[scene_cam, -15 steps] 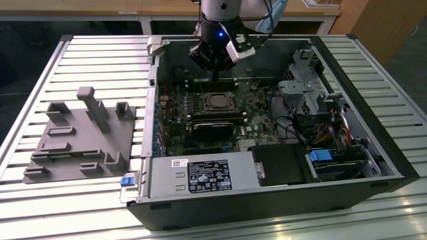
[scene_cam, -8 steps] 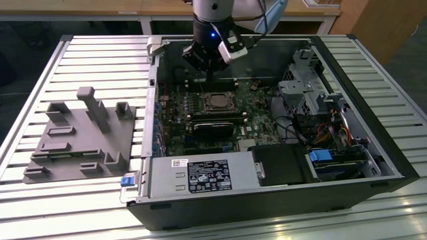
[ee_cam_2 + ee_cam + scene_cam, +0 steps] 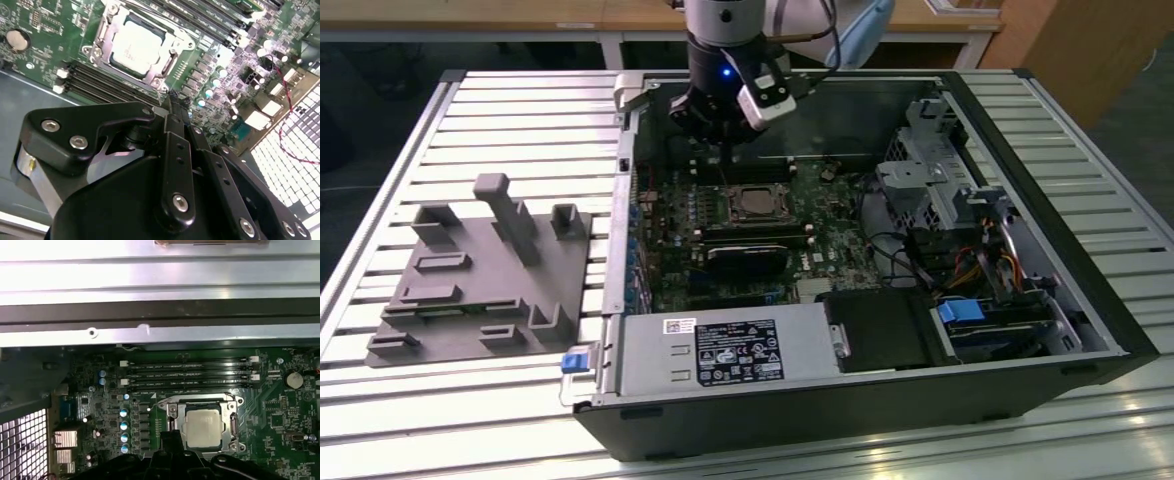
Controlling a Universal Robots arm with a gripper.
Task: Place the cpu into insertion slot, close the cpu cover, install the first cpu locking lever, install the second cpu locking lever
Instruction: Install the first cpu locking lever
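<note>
The cpu point(image 3: 202, 426) point(image 3: 137, 44), a pale silver square chip, lies in the insertion slot point(image 3: 754, 204) on the green motherboard. The silver cpu cover point(image 3: 233, 424) point(image 3: 172, 60) lies flat around it, and the chip shows through its window. Thin metal levers run along the frame's sides; I cannot tell whether they are latched. My black gripper point(image 3: 172, 97) point(image 3: 170, 434) point(image 3: 719, 150) hangs a little above the board beside the socket, over the memory slots. Its fingers are shut with nothing between them.
Everything sits inside an open computer case point(image 3: 1067, 330). A black heatsink block point(image 3: 747, 256) is just in front of the socket, and a grey power supply point(image 3: 720, 352) is at the front. Drive cages and cables point(image 3: 961, 220) fill the exterior view's right. A grey fixture point(image 3: 480, 270) stands outside on the left.
</note>
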